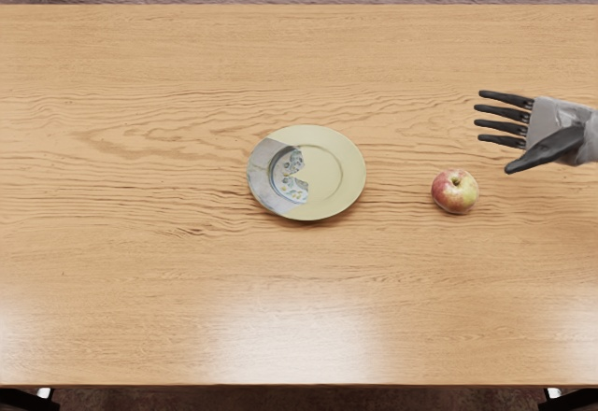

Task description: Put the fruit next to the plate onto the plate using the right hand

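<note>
the apple [455, 191] lies on the table [140, 290] right of the plate [341, 163], apart; the right hand [533, 133] hovers nearby, fingers spread, empty.

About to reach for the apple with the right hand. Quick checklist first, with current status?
1. Right hand open, holding nothing: ok.
2. Apple visible, right of the plate, not touching it: ok.
3. Plate free of fruit: ok.
4. Nothing between hand and apple: ok.
5. Hand over the apple: not ok, it sits farther right and back.
6. Hand's height above the table: cannot tell.
</note>
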Available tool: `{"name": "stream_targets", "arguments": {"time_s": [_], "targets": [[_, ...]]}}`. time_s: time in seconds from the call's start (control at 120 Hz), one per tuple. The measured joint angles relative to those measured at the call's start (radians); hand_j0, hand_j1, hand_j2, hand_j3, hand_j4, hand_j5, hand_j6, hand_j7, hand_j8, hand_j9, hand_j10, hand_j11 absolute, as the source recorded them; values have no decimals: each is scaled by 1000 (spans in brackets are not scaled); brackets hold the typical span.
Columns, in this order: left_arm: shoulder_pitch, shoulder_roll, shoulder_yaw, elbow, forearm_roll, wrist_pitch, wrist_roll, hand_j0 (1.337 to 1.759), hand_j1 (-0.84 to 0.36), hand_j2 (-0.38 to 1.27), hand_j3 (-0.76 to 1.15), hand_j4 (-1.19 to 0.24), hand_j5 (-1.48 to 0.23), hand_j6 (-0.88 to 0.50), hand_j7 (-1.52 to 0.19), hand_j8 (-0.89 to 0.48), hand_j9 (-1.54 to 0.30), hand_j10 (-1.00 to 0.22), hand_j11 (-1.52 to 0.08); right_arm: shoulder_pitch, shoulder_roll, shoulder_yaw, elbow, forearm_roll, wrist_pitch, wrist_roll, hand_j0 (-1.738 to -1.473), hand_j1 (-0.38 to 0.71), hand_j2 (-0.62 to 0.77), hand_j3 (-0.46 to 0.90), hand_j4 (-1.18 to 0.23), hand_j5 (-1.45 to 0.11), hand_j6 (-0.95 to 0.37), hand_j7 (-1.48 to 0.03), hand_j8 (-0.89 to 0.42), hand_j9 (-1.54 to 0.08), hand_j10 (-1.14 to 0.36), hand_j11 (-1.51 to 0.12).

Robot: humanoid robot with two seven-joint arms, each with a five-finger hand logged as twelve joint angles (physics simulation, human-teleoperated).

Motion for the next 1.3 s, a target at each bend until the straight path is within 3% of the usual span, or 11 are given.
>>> {"name": "stream_targets", "arguments": {"time_s": [0.192, 0.3, 0.383, 0.542, 0.633, 0.717, 0.867, 0.933, 1.1, 1.3], "targets": [[0, 0, 0, 0, 0, 0, 0, 1658, 349, 0, 0, 0, 0, 0, 0, 0, 0, 0, 0, 22, 16, 33, -12, 8, 0, -13, -1658, -332, -2, 0, -14, -20, -14, -20, -14, -20, -14, -20], [0, 0, 0, 0, 0, 0, 0, 1658, 349, 0, 0, 0, 0, 0, 0, 0, 0, 0, 0, 42, -61, 73, 2, 6, 0, -15, -1658, -328, -2, 0, -17, -24, -16, -24, -17, -24, -17, -24], [0, 0, 0, 0, 0, 0, 0, 1658, 349, 0, 0, 0, 0, 0, 0, 0, 0, 0, 0, 52, -145, 80, 114, -26, 0, -16, -1658, -321, -3, 0, -23, -31, -22, -32, -23, -31, -23, -32], [0, 0, 0, 0, 0, 0, 0, 1658, 349, 0, 0, 0, 0, 0, 0, 0, 0, 0, 0, 56, -320, 79, 461, -147, 0, -17, -1658, -308, -6, 0, -35, -46, -35, -46, -35, -46, -35, -46], [0, 0, 0, 0, 0, 0, 0, 1658, 349, 0, 0, 0, 0, 0, 0, 0, 0, 0, 0, 67, -360, 78, 569, -181, -17, -19, -1658, -281, -10, 0, -58, -75, -58, -75, -58, -75, -58, -75], [0, 0, 0, 0, 0, 0, 0, 1658, 349, 0, 0, 0, 0, 0, 0, 1, 0, 0, 0, 137, -330, 23, 612, -258, -127, -90, -1658, -264, -13, 0, -74, -94, -74, -94, -74, -94, -74, -94], [0, 0, 0, 0, 0, 0, 0, 1658, 349, 0, 0, 0, 0, 0, 0, 0, 0, 0, 0, 452, -242, -312, 637, -321, -388, -232, -1658, -231, -18, 0, -103, -131, -104, -130, -104, -130, -103, -130], [0, 0, 0, 0, 0, 0, 0, 1658, 349, 0, 0, 0, 0, 0, 0, 0, 0, 0, 0, 553, -189, -425, 643, -339, -454, -273, -1658, -187, -26, 0, -140, -179, -141, -178, -141, -178, -140, -178], [0, 0, 0, 0, 0, 0, 0, 1658, 349, 0, 0, 0, 0, 0, 0, 0, 0, 0, 0, 640, -109, -562, 643, -415, -541, -310, -1658, -115, -38, 0, -200, -256, -202, -256, -201, -256, -200, -256], [0, 0, 0, 0, 0, 0, 0, 1658, 349, 0, 0, 0, 0, 0, 0, 0, 0, 0, 0, 660, -131, -665, 630, -440, -573, -318, -1658, -117, -37, 0, -199, -254, -200, -253, -199, -253, -198, -253]]}}
